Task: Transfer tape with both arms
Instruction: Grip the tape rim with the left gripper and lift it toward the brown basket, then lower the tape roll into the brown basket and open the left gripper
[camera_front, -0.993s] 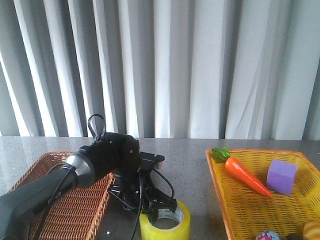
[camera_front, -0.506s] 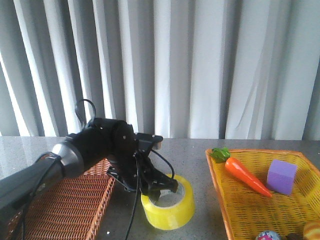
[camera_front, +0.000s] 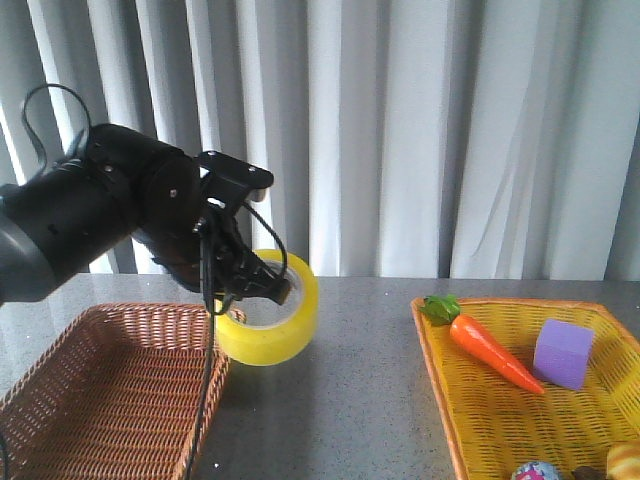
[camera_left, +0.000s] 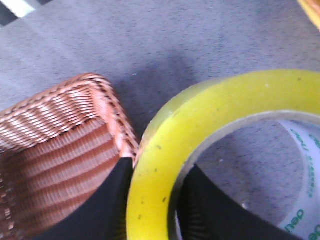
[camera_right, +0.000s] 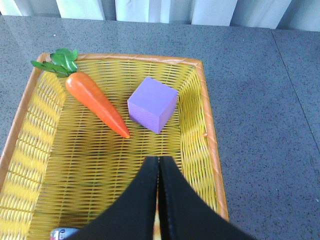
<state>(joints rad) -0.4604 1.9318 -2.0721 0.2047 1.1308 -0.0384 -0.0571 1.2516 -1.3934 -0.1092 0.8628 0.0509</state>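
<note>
Tape (camera_front: 268, 322): 1 roll, clamped in left hand (camera_front: 262, 285); baskets: 2.

Soft daylight came through pale curtains (camera_front: 400, 130) behind the left end effector (camera_front: 262, 285), leaving it nearly silhouetted. The tape (camera_left: 200, 145) it held looked blurred up close, with a faint shadow on the surface (camera_left: 165, 55) beneath.
</note>
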